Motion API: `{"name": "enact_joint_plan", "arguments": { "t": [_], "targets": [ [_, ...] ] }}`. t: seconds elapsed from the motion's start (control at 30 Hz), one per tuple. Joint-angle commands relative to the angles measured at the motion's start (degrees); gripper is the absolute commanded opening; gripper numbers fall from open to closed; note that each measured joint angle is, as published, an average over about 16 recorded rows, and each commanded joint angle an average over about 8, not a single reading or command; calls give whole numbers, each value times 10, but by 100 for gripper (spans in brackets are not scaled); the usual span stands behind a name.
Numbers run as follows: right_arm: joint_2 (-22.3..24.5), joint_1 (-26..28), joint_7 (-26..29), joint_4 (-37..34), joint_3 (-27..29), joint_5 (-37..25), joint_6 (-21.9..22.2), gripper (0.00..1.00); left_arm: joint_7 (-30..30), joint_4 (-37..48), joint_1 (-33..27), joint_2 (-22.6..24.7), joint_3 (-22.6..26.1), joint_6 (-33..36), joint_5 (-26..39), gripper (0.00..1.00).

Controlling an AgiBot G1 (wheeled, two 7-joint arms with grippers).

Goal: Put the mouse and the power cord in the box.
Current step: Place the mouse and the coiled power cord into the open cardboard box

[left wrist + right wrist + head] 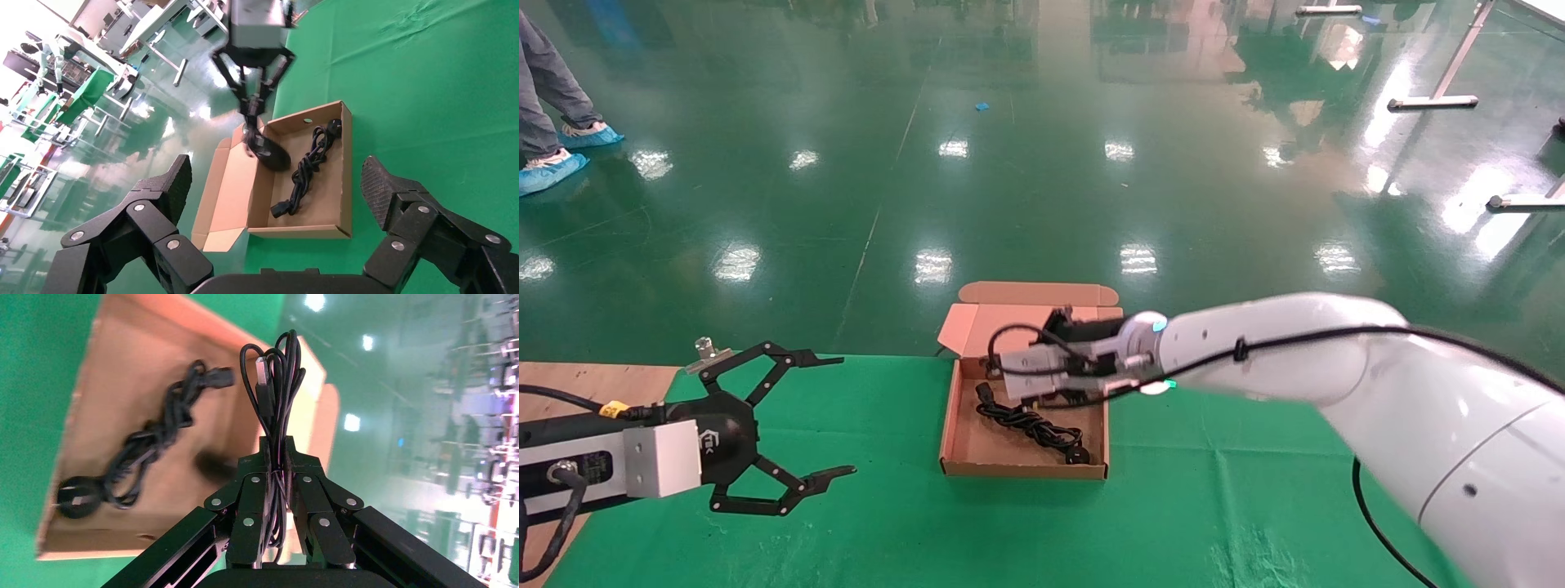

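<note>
The box (977, 445) sits open on the green-covered desk (1214, 506), at the desk's far edge, with its hinged lid (977, 327) folded back beyond the far wall and out over the floor (1042, 163).

The power cord (1030, 423) lies inside the box on the cardboard bottom, bundled in a loose twist that runs diagonally across the tray. One chunky plug (282, 208) rests toward one corner, and the other plug (333, 127) rests toward the opposite corner.

The right claw (252, 119) is positioned above the far half of the box, reaching in from the right side of the box. Its fingers (260, 496) are closed together on the thin black cable (275, 386) of the mouse (the cable passes between the pads and loops up past the fingertips). In the left wrist view, the mouse (269, 153) hangs just below the closed fingertips, over the far part of the box beside the power cord. Whether the mouse touches the box bottom cannot be told from these views.

The left claw (829, 415) is held above the desk, well to the left of the box. Its fingers (805, 358) are spread wide and hold nothing. It points toward the box, and its wrist camera frames the whole box between its two fingers.
</note>
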Motion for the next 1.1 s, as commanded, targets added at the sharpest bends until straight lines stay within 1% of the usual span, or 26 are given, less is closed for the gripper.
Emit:
{"name": "enact_joint_plan", "arguments": {
  "t": [0.03,0.23,0.27,0.47,0.5,0.53,1.1],
  "targets": [
    [0,-8,6,0,-19,7,15,0,5,11,-4,3,1,6,2,100],
    [1,-20,17,-2,-55,27,34,1,13,31,-12,9,4,14,4,100],
    [1,-21,18,-2,-60,31,37,7,14,33,-13,10,5,15,5,100],
    [1,-26,25,-2,-75,49,55,82,18,44,-17,12,6,20,4,100],
    [1,-27,26,-1,-77,51,57,93,18,45,-17,12,6,20,4,100],
    [1,-27,26,-1,-78,52,58,100,18,45,-17,12,6,21,4,100],
    [2,-26,25,-1,-73,47,52,100,18,42,-17,12,6,19,5,100]
  ]
}}
